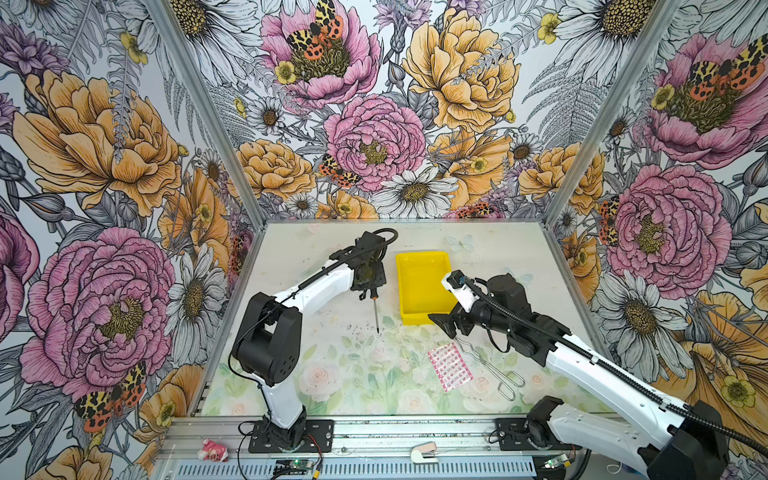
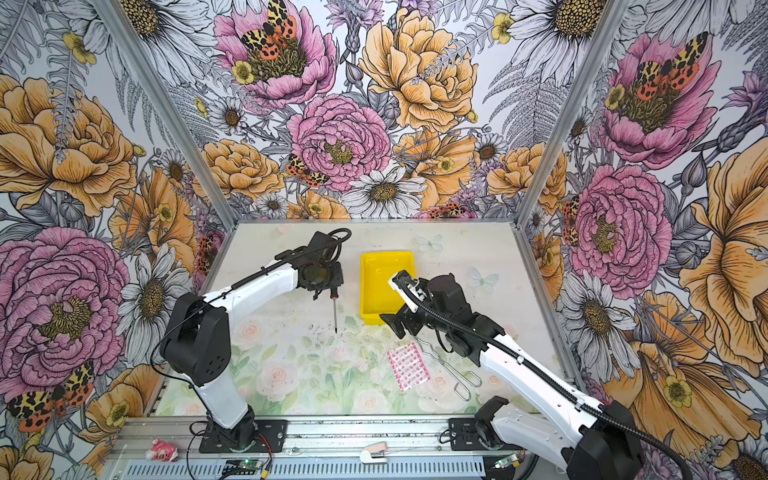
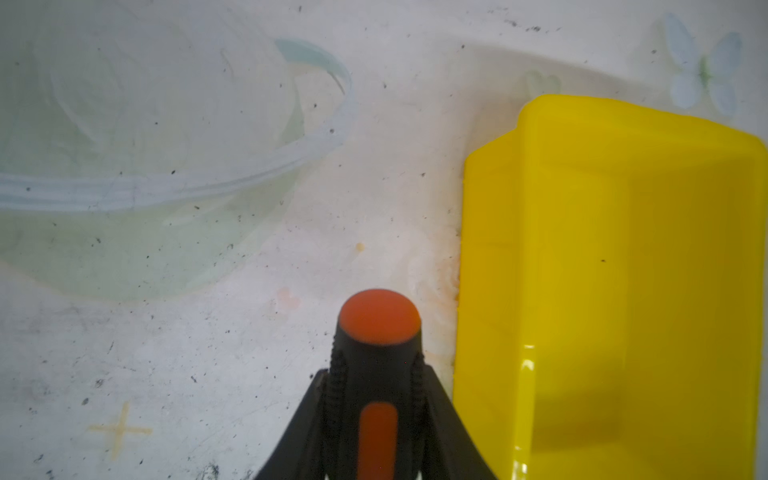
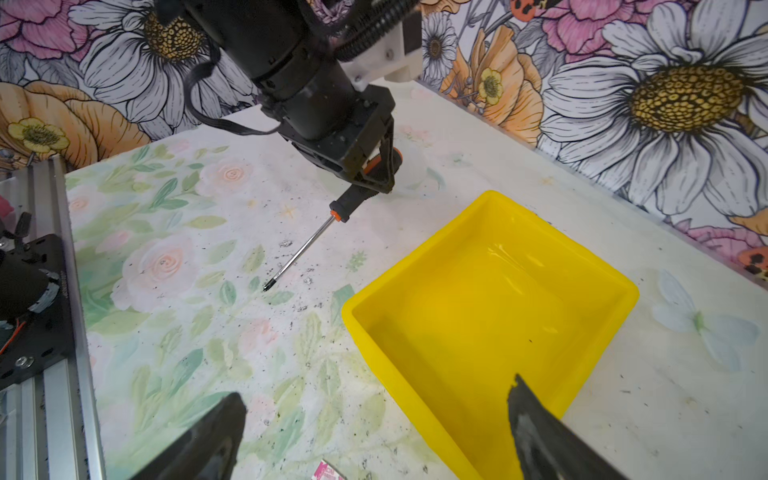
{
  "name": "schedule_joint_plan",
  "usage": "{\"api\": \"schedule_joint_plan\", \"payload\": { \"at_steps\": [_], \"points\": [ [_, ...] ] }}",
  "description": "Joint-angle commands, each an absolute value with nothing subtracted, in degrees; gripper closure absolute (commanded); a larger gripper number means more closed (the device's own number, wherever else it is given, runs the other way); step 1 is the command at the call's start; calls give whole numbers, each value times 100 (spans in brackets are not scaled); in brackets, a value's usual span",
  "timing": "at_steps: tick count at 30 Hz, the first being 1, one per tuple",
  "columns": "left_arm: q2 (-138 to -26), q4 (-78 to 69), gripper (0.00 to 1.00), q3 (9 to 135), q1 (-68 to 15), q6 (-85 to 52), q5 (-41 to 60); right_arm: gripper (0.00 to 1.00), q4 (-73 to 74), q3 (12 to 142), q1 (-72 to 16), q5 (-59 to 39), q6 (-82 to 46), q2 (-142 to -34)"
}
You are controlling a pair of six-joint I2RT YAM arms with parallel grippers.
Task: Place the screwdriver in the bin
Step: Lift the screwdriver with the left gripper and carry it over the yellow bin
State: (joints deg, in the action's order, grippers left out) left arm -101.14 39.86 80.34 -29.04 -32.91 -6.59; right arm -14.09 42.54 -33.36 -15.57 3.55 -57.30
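Left end effector [image 3: 376, 374] was clamped narrow on the black-and-orange handle of the screwdriver [image 1: 376, 312]. Its thin shaft pointed back toward the robot's base, tip low at the desk [image 1: 332, 374] — whether touching it or just clear, I could not tell. The bin [image 1: 400, 286] stood empty just beside the tool, on its right, its long side roughly parallel to the shaft. The right end effector [image 4: 376, 390] hung wide and empty over the bin's near corner. Judged from that, the step in hand was the lift and carry. The handle needed to rise enough for the trailing tip to clear the flared rim, then travel sideways over the bin's middle with the shaft kept along the long side. The tool looked nearly as long as the bin, so a skewed release might leave it propped on the rim — better to let go low and level. The right arm sat close to that path and wanted watching. The desk wore a faded rose-and-leaf print, scuffed and peppered with black specks. Silver wire tongs [image 1: 488, 365] and a pink patterned packet [image 1: 450, 366] lay nearer the robot, well apart from the tool. Bold flower wallpaper [image 1: 374, 137] covered the booth's walls.
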Motion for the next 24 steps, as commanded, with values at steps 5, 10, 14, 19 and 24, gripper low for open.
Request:
{"api": "schedule_joint_plan", "payload": {
  "at_steps": [5,10,14,19,24],
  "points": [
    [-10836,4017,90,9228,-3193,-3427,-612,1,-1204,3832,-2938,-845,-374,-5105],
    [-11509,4007,89,10079,-3400,-3628,-411,1,-1307,3699,-2653,-538,-523,-4999],
    [-11956,4008,89,10611,-3520,-3852,-377,1,-1456,3666,-2552,-278,-588,-4974],
    [-12346,4015,89,11029,-3653,-3977,-422,1,-1494,3588,-2411,-255,-644,-4893],
    [-12616,4008,88,11170,-3719,-4104,-595,0,-1499,3590,-2347,-313,-662,-4945]
  ]
}}
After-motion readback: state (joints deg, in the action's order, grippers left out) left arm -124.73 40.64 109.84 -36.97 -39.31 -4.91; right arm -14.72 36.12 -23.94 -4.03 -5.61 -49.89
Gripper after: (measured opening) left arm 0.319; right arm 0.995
